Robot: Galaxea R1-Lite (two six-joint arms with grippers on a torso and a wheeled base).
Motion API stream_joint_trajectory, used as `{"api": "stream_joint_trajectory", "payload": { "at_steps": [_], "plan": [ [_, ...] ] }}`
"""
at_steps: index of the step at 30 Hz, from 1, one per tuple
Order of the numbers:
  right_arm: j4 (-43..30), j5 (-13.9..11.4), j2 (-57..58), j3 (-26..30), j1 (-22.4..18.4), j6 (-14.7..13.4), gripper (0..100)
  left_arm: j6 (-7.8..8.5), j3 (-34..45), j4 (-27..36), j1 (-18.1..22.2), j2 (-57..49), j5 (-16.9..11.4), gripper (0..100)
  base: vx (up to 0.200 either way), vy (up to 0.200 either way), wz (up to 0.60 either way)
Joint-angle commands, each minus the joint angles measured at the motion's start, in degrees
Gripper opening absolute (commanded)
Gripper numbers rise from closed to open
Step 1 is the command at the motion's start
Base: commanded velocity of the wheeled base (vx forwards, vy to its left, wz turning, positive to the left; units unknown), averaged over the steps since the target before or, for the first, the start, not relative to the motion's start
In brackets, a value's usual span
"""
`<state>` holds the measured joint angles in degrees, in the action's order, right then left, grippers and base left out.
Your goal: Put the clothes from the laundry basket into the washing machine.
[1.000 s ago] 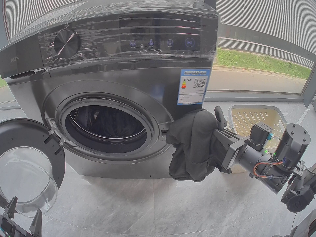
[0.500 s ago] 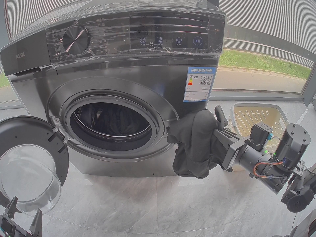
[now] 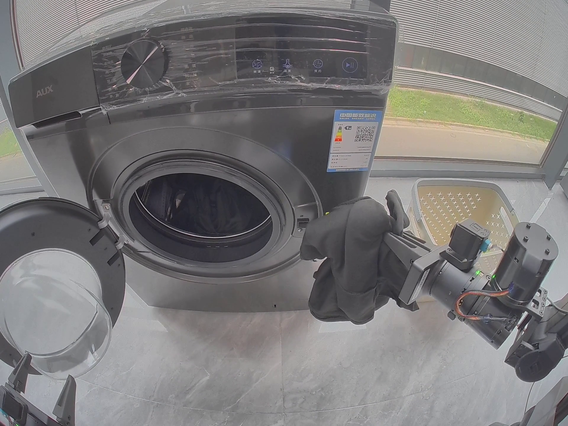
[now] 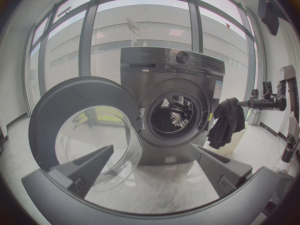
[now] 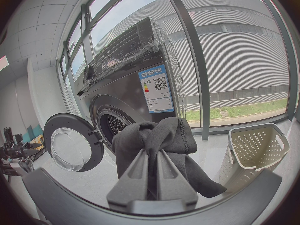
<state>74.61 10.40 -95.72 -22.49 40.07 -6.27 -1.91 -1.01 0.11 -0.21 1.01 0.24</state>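
Garment point(image 3: 349, 255), dark grey: clamped between the closed fingers of right gripper point(image 5: 152, 155), bunched over the fingertips, loose end hanging down clear of floor point(image 3: 266, 374). Held at front right of washing machine point(image 3: 236, 119), just beside right rim of drum opening point(image 3: 201, 214) and outside it. Contact with machine front not discernible. More dark clothes point(image 3: 204, 208) lying inside the drum. Laundry basket point(image 3: 458, 208) on floor to right of machine, behind right arm, near garment but apart from it. Door point(image 3: 56, 279) swung wide open at left of machine, glass bowl facing out. Left gripper point(image 4: 152, 146) low at left, below door, fingers spread apart, holding nothing.
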Motion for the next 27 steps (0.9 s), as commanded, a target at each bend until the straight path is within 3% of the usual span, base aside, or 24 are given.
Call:
{"api": "stream_joint_trajectory", "payload": {
  "at_steps": [1, 8, 27],
  "plan": [
    [0.0, 0.0, -0.1, 0.3, 0.0, 0.0, 0, -0.11, 0.9, 0.0, 0.0, -0.9, 0.0, 100, 0.0, 0.0, 0.0],
    [0.0, 0.0, -0.1, 0.3, 0.0, 0.0, 0, -0.11, 0.9, 0.0, 0.0, -0.9, 0.0, 100, 0.0, 0.0, 0.0],
    [0.0, -0.1, -0.1, 0.3, 0.1, -0.7, 0, -0.11, 0.9, 0.1, 0.0, -0.9, 0.0, 100, 0.0, 0.2, 0.0]
  ]
}}
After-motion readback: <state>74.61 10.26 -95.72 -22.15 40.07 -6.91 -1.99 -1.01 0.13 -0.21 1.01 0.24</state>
